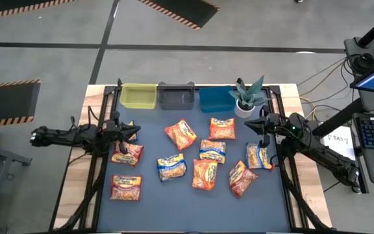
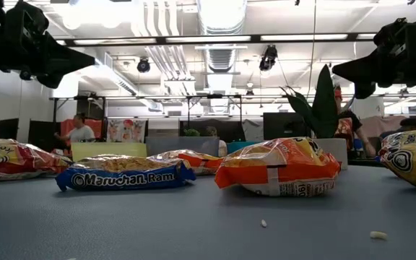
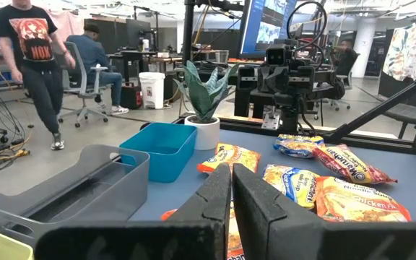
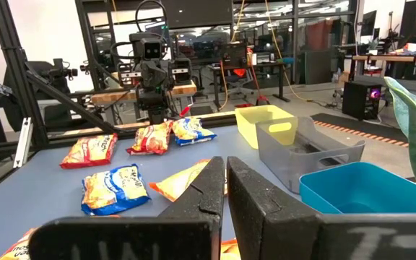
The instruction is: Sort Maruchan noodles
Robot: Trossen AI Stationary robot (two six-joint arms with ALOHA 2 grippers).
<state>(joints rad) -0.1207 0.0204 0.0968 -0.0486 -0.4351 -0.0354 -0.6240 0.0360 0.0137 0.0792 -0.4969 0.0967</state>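
With both the left claw (image 1: 134, 132) and right claw (image 1: 260, 127) clenched and empty, one should be opened before a Maruchan noodle packet (image 1: 180, 134) is approached.

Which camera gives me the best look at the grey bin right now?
The right wrist view: the grey bin shows whole, between the yellow and blue bins. The high view shows it small at the table's far edge; the left wrist view shows it cropped; the low view hardly shows it.

1. Ramen packets (image 1: 181, 134) — ten on the counter (image 1: 193, 208).
2. Bins — three: one yellow-green (image 1: 139, 96), one grey (image 1: 176, 97), one blue (image 1: 216, 99).
3. Potted plant (image 1: 247, 97) — one.
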